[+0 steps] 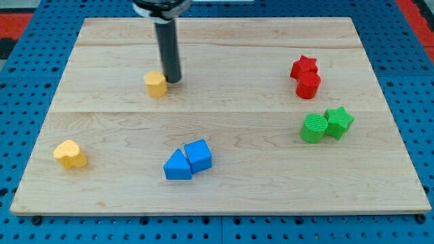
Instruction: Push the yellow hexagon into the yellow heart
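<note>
Two yellow blocks (156,83) (70,154), seemingly unlabelled.

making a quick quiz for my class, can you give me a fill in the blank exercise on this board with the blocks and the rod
1. My tip sits just to the view's ____ of the yellow hexagon.
2. The yellow heart lies near the board's bottom ____ corner in the view.
3. The two ____ blocks, a triangle and a cube, touch each other.
4. The red star sits directly above the red ____ in the view.

Missing words: right; left; blue; cylinder
</note>
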